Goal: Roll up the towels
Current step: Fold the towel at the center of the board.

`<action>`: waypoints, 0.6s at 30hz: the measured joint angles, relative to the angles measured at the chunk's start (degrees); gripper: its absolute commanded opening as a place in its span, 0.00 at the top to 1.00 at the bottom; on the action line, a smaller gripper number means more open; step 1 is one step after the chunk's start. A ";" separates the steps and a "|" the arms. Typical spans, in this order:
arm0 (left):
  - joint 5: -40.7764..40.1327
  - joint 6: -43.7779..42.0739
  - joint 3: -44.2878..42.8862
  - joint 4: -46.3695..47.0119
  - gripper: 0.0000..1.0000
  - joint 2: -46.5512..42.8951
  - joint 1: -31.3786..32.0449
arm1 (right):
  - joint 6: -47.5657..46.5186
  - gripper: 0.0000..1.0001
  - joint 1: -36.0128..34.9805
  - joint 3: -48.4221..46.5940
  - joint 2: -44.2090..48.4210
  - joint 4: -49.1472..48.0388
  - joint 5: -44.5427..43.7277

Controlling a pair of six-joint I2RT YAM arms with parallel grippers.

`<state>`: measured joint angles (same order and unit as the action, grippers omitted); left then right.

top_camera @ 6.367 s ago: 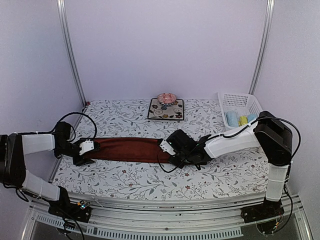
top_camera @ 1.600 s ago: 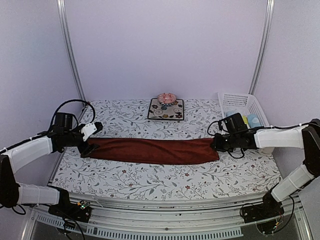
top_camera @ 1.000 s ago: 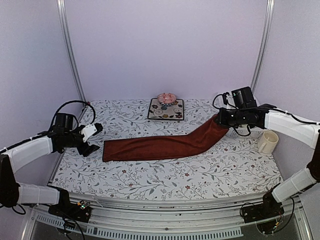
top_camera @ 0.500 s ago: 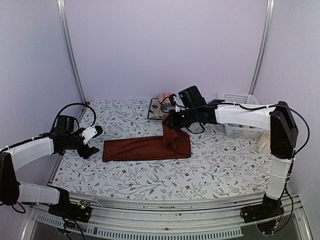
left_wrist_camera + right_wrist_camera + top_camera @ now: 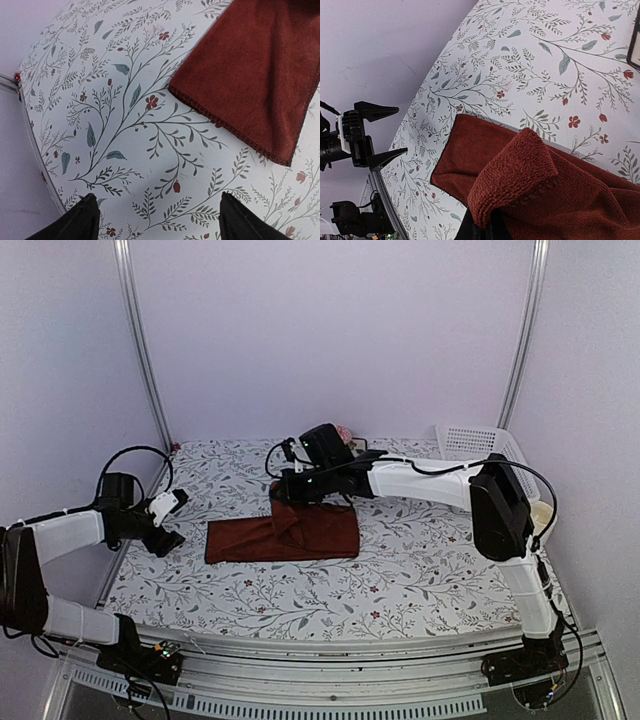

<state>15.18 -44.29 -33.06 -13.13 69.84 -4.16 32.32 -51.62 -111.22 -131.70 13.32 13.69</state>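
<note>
Right end effector (image 5: 283,492) clamped on one end of the dark red towel (image 5: 315,532), folded over its middle on the worktop (image 5: 420,580). Left end effector (image 5: 169,522) spread apart, empty, just left. Only the overhead view shows the basket (image 5: 480,445).

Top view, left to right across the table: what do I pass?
left gripper → red towel → basket
</note>
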 measured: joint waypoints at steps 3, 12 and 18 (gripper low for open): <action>1.11 -0.07 -0.22 0.02 0.17 1.29 -1.44 | 0.26 0.98 -0.55 -3.48 -2.14 0.00 0.52; 2.78 -0.09 -0.85 -0.07 0.16 2.95 -1.79 | 1.70 0.98 -1.55 -6.27 -7.41 -0.63 2.78; 3.89 0.04 -1.51 -0.02 0.16 2.99 -1.81 | 2.91 0.98 -1.92 -6.27 -8.41 -2.32 4.85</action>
<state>19.07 -44.25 -34.57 -13.15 72.84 -5.98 35.22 -53.54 -117.49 -140.11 11.00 18.55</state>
